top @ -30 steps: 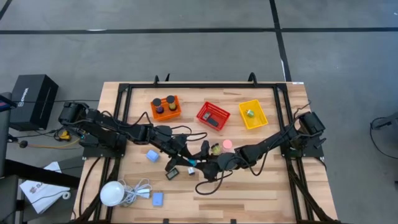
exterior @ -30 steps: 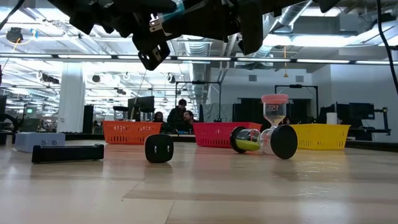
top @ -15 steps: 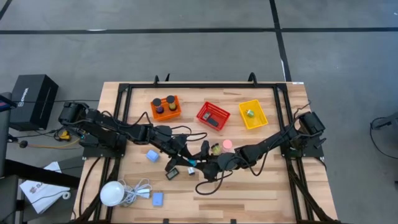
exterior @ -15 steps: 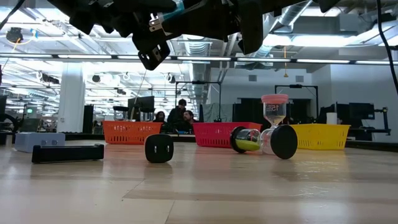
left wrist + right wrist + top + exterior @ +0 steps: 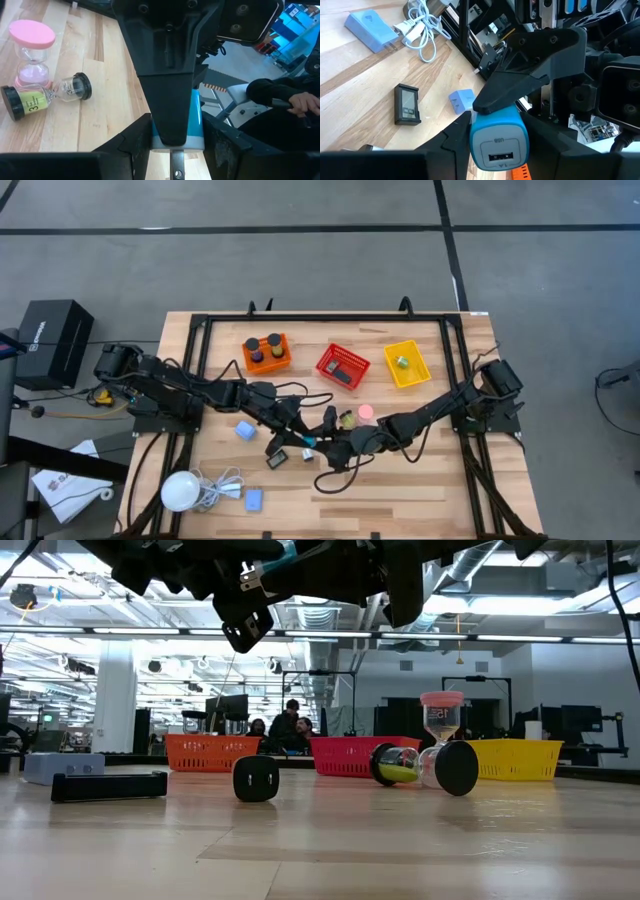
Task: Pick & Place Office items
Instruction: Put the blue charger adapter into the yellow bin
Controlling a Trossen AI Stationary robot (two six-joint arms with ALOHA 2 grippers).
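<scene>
A light-blue squarish charger block (image 5: pixel 308 442) hangs in mid-air over the table's middle, between both grippers. My left gripper (image 5: pixel 300 437) reaches it from the table's left and my right gripper (image 5: pixel 319 445) from the right, each shut on it. The right wrist view shows the block's port face (image 5: pixel 498 156). On the table a pink sand timer (image 5: pixel 366 411) stands upright. A second timer (image 5: pixel 346 420) lies on its side. A black cube (image 5: pixel 256 779), a flat black screen piece (image 5: pixel 277 460) and two more light-blue pieces (image 5: pixel 244 430) (image 5: pixel 254 500) also lie there. My left gripper pinches the light-blue block between its two fingers by its side faces (image 5: pixel 196 125), coming from the table's left; the block is lifted clear. The right arm's finger (image 5: pixel 169 95) covers much of it. My right gripper pinches the same block between its two fingers at the end with the port (image 5: pixel 497 135), coming from the table's right. The left arm's finger (image 5: pixel 530 70) lies over the block's far end.
Along the far side sit an orange basket (image 5: pixel 266 352) with two black cylinders, a red basket (image 5: pixel 343 365) with a flat black piece, and a yellow basket (image 5: pixel 407 364) with a green block. A white bulb with cable (image 5: pixel 180 490) lies near-left. A person's hand (image 5: pixel 302 102) shows beyond the table.
</scene>
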